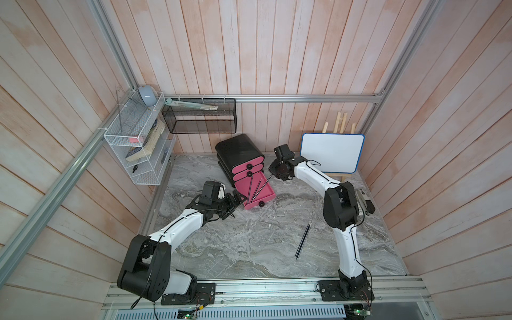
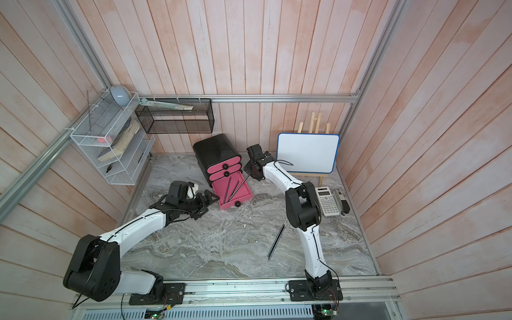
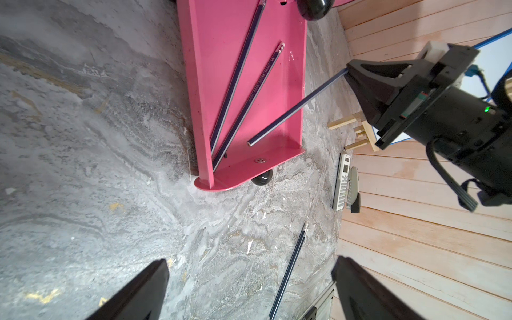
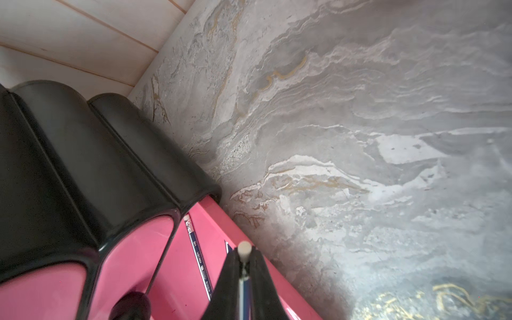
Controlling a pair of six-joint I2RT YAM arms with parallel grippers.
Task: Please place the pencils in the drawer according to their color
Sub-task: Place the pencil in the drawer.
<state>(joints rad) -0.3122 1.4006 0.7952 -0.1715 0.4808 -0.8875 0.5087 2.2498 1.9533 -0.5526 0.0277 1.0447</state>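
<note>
The two upper drawers (image 1: 240,168) of the black cabinet (image 1: 238,149) are shut, so their contents are hidden. The calculator (image 2: 327,201) is seen whole in a top view, at the right edge of the desk (image 1: 221,249). In both top views the right claw (image 4: 244,256) is too small and dark for its fingers to be told apart. In the right wrist view they are seen clamped together on a dark pencil (image 3: 297,106) just behind its pale eraser, and the rest of the shaft is hidden behind them. The shaft is shown whole in the left wrist view: it slants from the claw down into the bottom drawer (image 1: 267,192), which is pulled out at the centre of the top views. Its free end is near the drawer's front panel; whether it touches the floor cannot be told. Two more pencils (image 3: 236,77) are laid in the same drawer, fanned apart, their ends meeting in a front corner. The left claw (image 3: 252,263) is held with its fingers wide apart, just left of the drawer's front in the top views; contact with the drawer cannot be made out. Its fingers are cut off by the frame edge in its own wrist view. A pair of pencils (image 1: 303,240) is laid side by side on the desk, lower right of centre, well apart from both claws.
</note>
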